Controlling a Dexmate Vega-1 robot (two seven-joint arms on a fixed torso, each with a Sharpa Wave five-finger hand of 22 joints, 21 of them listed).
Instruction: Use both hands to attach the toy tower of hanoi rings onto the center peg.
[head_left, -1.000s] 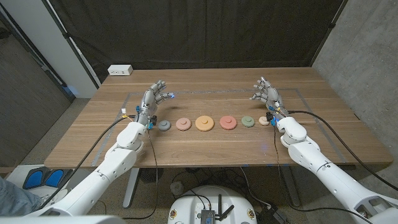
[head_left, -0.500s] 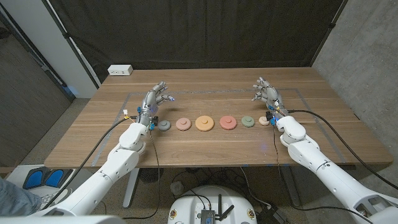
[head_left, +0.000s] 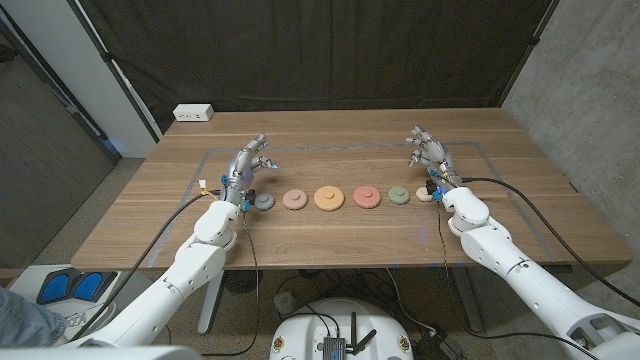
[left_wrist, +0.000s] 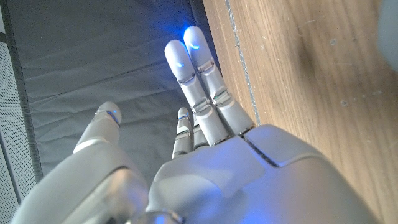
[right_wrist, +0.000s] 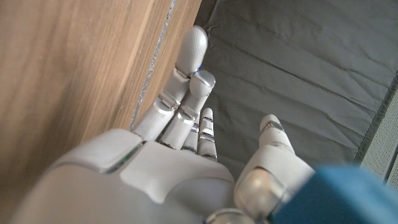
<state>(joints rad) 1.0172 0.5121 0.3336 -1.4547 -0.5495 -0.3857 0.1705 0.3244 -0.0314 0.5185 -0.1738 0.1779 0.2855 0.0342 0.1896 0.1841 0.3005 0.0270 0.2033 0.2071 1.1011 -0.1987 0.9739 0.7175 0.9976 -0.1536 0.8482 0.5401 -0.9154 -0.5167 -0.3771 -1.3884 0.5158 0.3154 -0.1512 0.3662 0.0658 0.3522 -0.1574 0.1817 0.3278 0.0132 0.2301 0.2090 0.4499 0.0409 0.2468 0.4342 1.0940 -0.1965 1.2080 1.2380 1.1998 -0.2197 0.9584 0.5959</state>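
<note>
Several flat toy rings lie in a row across the middle of the table: grey (head_left: 263, 201), pink (head_left: 295, 200), a larger orange one (head_left: 329, 198), red (head_left: 366, 197), green (head_left: 399, 195) and a small cream one (head_left: 424, 195). Each of them has a raised knob in its centre. My left hand (head_left: 247, 161) hovers just behind the grey ring, fingers spread, holding nothing. My right hand (head_left: 428, 151) stands behind the cream ring, also spread and empty. In the wrist views, the left hand (left_wrist: 205, 155) and the right hand (right_wrist: 174, 155) reach out over bare wood with fingers extended.
A white power strip (head_left: 193, 113) lies at the table's back left corner. A thin taped outline (head_left: 350, 146) frames the work area. A dark curtain (head_left: 320, 50) hangs behind the table. Cables run along both forearms.
My left hand has dropped slightly and its fingers have turned a little toward the row of rings. The right hand has shifted slightly and its fingers have closed a little; the rings have not moved.
</note>
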